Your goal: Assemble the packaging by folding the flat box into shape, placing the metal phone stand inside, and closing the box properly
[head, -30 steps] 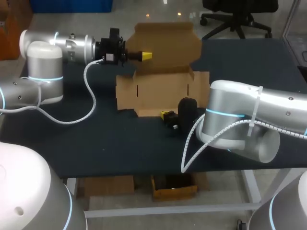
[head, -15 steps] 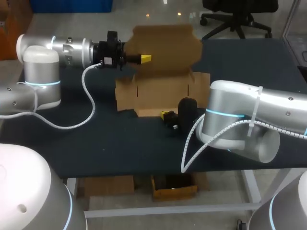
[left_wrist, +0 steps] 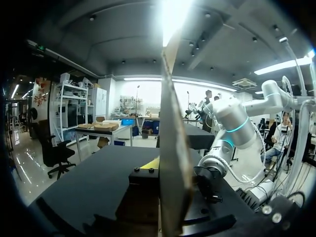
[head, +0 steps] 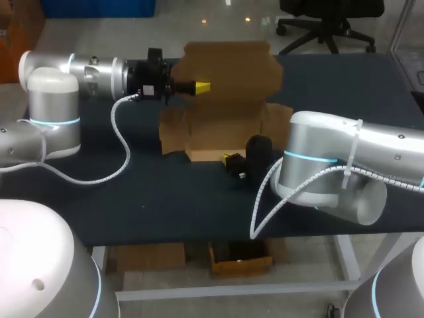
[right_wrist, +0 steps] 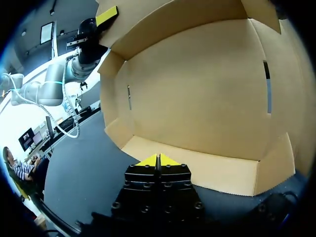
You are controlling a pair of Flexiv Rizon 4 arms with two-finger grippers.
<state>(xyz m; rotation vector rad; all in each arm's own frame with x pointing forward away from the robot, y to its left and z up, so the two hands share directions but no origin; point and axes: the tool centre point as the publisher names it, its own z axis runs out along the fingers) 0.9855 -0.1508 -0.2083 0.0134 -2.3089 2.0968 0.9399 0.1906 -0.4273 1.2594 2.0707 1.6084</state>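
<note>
The left claw (head: 202,86), clamped on the lid (head: 232,66), has tilted it forward, so closing seems underway. The right claw (right_wrist: 158,159) is pinched shut and empty.

one finger of left gripper (head: 202,87) behind box lid (left_wrist: 174,148), right gripper (head: 230,159) partly behind right arm (head: 331,169)

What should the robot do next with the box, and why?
Probably nudge the box's front wall upright with the right gripper: it sits shut right at that low wall, while the left gripper holds the lid up.
</note>
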